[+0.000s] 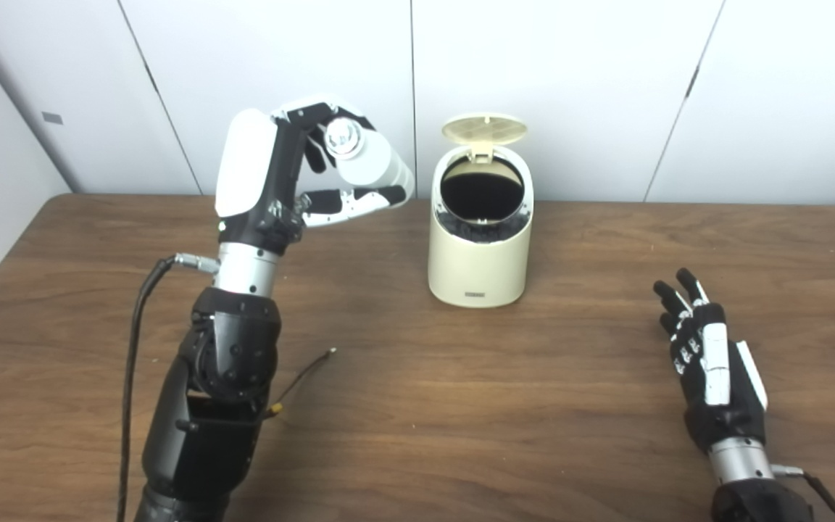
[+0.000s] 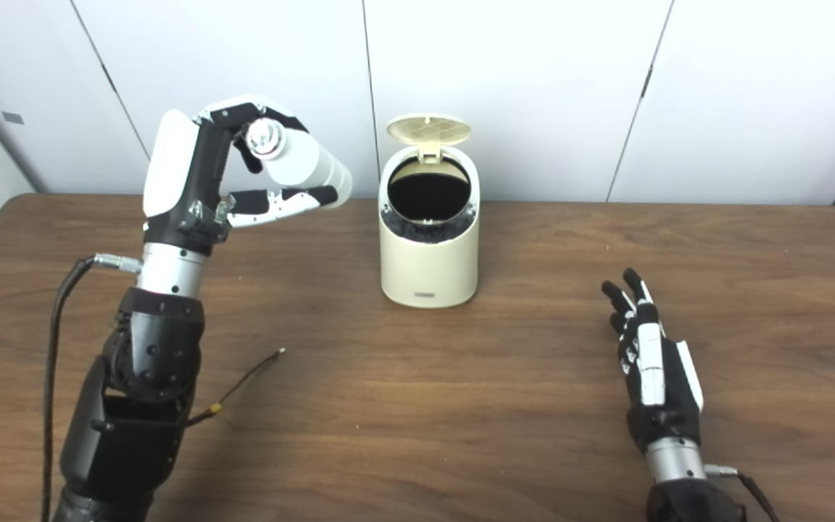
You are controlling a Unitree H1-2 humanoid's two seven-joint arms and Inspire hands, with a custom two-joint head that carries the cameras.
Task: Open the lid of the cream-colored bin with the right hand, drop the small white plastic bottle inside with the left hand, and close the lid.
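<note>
Right hand (image 1: 711, 362): nearest to you, low over the table at the right, fingers stretched out and a little apart, holding nothing; well apart from the bin.
Table (image 1: 533, 435): brown wood grain; a thin wire (image 1: 301, 380) sticks out over it from your left forearm.
Left hand (image 1: 294, 170): raised off the table at the left, fingers curled over and thumb under, closed on the small white plastic bottle (image 1: 377, 163).
Bottle: lying tilted in that grip, its metallic end toward you, held up left of the bin and not yet over the opening.
Cream-colored bin (image 1: 480, 261): stands upright on the table's far middle, dark inside.
Lid (image 1: 485, 129): hinged up at the back, standing open.
Wall (image 1: 570, 72): white panels behind the table.
</note>
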